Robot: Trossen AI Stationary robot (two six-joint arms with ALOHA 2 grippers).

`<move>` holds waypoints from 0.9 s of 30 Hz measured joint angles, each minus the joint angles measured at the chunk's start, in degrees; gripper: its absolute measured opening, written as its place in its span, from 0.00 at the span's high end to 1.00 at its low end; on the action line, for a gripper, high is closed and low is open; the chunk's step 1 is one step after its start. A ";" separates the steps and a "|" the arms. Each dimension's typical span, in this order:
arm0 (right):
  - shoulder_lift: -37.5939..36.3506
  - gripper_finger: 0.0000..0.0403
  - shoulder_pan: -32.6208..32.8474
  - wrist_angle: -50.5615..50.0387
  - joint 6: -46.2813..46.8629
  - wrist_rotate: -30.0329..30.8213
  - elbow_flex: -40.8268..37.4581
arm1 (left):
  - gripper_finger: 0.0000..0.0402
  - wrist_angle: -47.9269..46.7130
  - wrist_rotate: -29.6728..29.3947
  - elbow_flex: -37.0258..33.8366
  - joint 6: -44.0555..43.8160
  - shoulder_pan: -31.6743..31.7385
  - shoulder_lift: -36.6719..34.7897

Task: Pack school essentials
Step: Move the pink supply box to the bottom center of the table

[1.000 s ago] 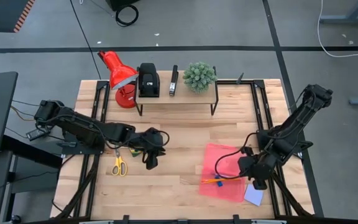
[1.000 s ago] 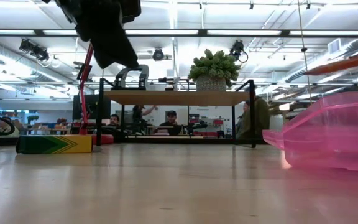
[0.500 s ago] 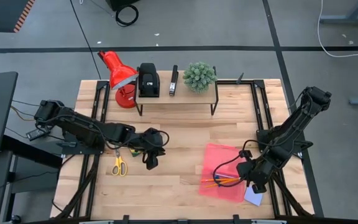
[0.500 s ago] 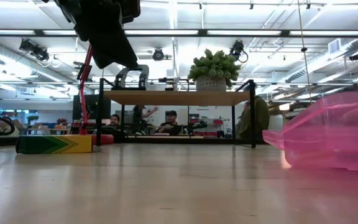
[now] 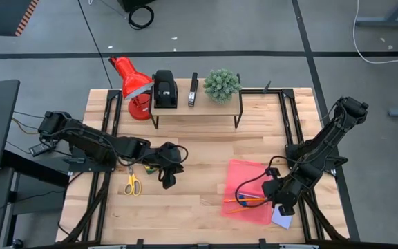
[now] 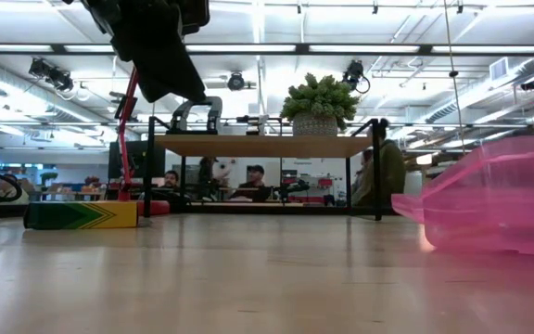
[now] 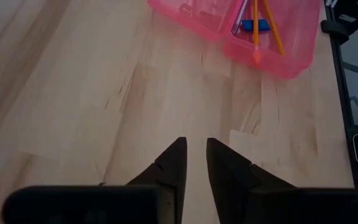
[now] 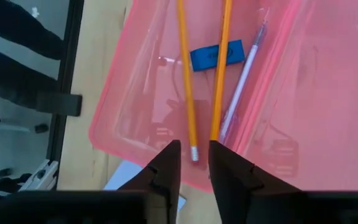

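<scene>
Since the pink case [image 8: 278,93] lies open on the desk [image 5: 199,200] to collect the kit, two orange pencils [image 8: 185,74], a pinkish pen [image 8: 244,81] and a small blue eraser [image 8: 216,54] already rest inside. Just above its rim hovers the right tool [image 8: 194,163], its fingers a narrow gap apart and clamped on nothing. The lavender notepad [image 5: 281,218] lies beside the case. Yellow-handled scissors [image 5: 132,184] and the crayon box [image 6: 80,214] wait near the left tool [image 7: 191,163], which is slightly parted and empty.
</scene>
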 joint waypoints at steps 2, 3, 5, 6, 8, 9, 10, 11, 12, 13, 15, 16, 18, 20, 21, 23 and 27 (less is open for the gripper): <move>0.00 0.75 0.00 0.05 0.21 0.00 0.01 | 0.83 -0.30 0.02 0.00 -0.02 -0.02 0.00; 0.00 0.74 0.00 0.10 0.27 0.00 0.01 | 0.83 -0.96 0.00 0.02 -0.04 -0.02 0.00; 0.00 0.73 0.00 0.09 1.04 0.00 0.01 | 0.83 -2.61 -0.74 0.02 -1.79 -0.01 0.00; 0.00 0.73 0.00 0.09 1.77 0.00 0.00 | 0.82 -3.48 -1.21 0.02 -3.44 0.16 0.00; -0.07 0.72 0.00 0.09 3.28 0.00 0.02 | 0.80 -4.76 -1.45 0.02 -6.79 0.66 0.00; -0.23 0.72 0.00 0.09 4.11 0.03 0.00 | 0.77 -5.70 -1.51 0.02 -8.26 0.79 0.00; -0.43 0.71 0.00 0.11 5.08 0.30 0.02 | 0.75 -6.81 -1.54 0.02 -9.57 0.87 -0.02; -0.75 0.71 0.00 0.09 6.02 0.88 0.00 | 0.72 -8.30 -1.56 0.02 -10.78 0.87 -0.02; -1.21 0.71 0.00 0.09 6.80 1.57 0.00 | 0.69 -10.02 -1.55 0.02 -11.28 0.85 -0.02; -1.69 0.71 0.00 0.11 7.49 2.38 0.01 | 0.65 -11.72 -1.50 0.02 -11.93 0.81 -0.02; -2.70 0.71 0.00 0.09 8.04 4.05 0.02 | 0.58 -15.44 -1.47 0.02 -12.61 0.76 -0.02; -3.20 0.71 0.00 0.11 8.06 4.86 0.02 | 0.54 -17.47 -1.44 0.02 -13.68 0.76 -0.02; -4.28 0.71 -0.02 0.09 8.84 6.41 0.02 | 0.46 -21.52 -1.47 0.02 -16.55 0.81 -0.02; -5.18 0.71 -0.43 0.11 10.89 7.80 0.02 | 0.40 -25.18 -1.15 0.02 -19.80 0.81 -0.02; -5.56 0.71 -0.71 0.11 11.91 8.22 0.02 | 0.37 -26.50 -0.97 0.02 -20.99 0.81 -0.02; -6.29 0.71 -1.51 0.09 13.76 8.82 0.02 | 0.33 -28.21 -0.84 0.02 -23.62 0.81 -0.02; -7.16 0.71 -3.39 0.09 16.88 9.05 0.02 | 0.31 -28.18 -0.84 0.02 -28.22 0.76 -0.02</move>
